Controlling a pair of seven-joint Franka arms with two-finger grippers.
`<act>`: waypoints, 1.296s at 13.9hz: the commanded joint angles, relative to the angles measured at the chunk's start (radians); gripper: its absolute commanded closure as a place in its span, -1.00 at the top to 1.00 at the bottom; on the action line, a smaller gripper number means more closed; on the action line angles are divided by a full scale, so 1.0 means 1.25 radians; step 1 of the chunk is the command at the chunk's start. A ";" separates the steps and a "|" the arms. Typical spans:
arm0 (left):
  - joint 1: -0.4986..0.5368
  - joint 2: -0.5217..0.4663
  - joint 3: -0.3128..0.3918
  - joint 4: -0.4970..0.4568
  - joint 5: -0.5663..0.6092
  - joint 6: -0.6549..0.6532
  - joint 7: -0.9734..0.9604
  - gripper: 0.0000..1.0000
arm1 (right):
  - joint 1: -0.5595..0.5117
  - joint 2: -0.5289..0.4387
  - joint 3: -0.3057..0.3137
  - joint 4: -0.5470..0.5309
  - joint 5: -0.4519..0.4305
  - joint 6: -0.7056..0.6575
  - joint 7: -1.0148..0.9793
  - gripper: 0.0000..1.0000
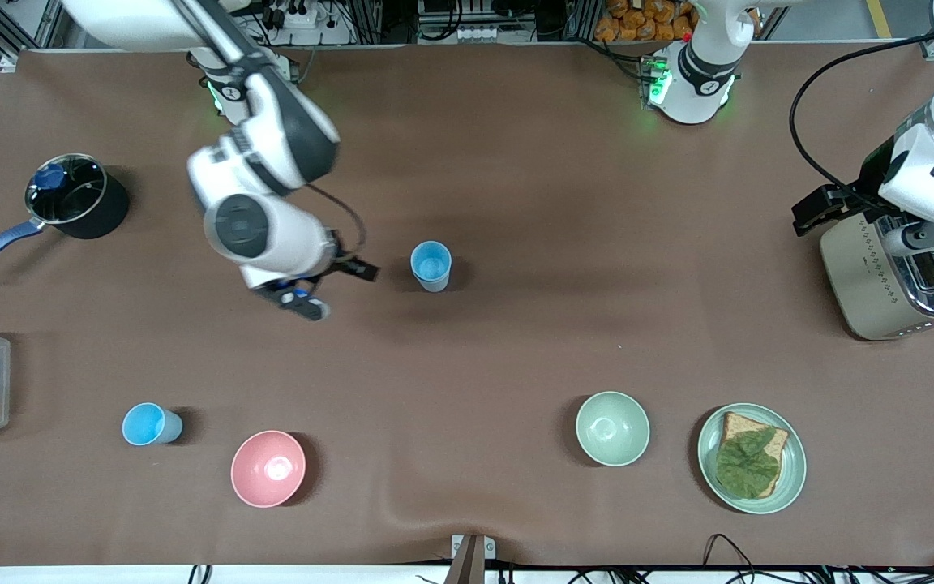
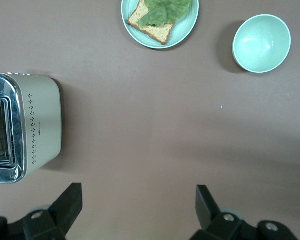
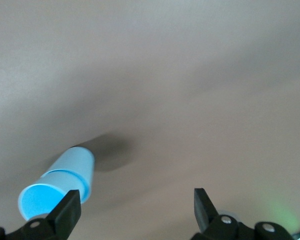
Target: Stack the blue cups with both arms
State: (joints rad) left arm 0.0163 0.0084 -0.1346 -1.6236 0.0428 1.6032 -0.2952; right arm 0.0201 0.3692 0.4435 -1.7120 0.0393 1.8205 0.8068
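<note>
Three blue cups stand upright on the brown table (image 1: pixel 516 162), mouths up. Two cups are stacked mid-table; the other cup (image 1: pixel 149 424) sits nearer the front camera, toward the right arm's end, near a pink bowl (image 1: pixel 267 468). The right gripper (image 3: pixel 135 212) hangs near the middle cups, fingers spread wide, empty. The left gripper (image 2: pixel 137 207) waits above the toaster (image 1: pixel 893 280), also wide open. No writing is legible.
</note>
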 commanded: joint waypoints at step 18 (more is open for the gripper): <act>0.018 -0.039 0.001 0.035 0.008 -0.036 0.052 1.00 | -0.001 -0.267 -0.430 0.139 -0.019 -0.311 -0.741 1.00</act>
State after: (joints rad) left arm 0.0289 -0.0346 -0.1303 -1.5917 0.0428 1.5734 -0.2600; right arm -0.0120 0.0429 -0.0686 -1.5818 0.0367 1.4689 -0.0831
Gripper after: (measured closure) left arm 0.000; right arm 0.000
